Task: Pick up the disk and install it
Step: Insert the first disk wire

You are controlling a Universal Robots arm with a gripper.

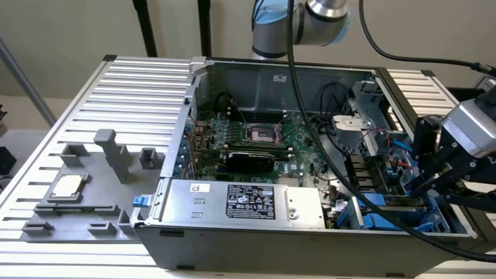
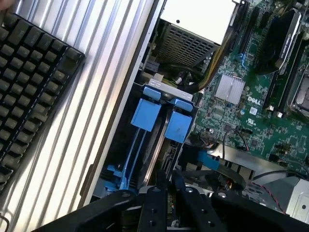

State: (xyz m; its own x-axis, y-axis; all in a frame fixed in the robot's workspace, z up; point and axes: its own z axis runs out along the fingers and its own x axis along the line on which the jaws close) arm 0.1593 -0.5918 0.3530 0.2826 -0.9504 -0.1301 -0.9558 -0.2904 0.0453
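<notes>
The disk (image 1: pixel 391 203) stands on edge in the drive bay at the exterior view's right end of the open computer case (image 1: pixel 194 116). Its blue rail ends (image 2: pixel 161 118) point up out of the bay in the wrist view. My gripper (image 1: pixel 424 189) reaches down into that bay from the right. Its black fingers (image 2: pixel 155 203) are drawn close together on the disk's upper edge, and my gripper (image 2: pixel 169 193) is shut on it. Most of the disk's body is hidden inside the bay.
A large silver box with a black label (image 1: pixel 248 200) fills the case's front. The motherboard (image 1: pixel 256 139) and loose cables (image 1: pixel 341 174) lie beside the bay. A small square chip (image 1: pixel 66 187) rests on the grey fixture (image 1: pixel 108 163). A black keyboard (image 2: pixel 29 82) lies on the ribbed table (image 2: pixel 96 111).
</notes>
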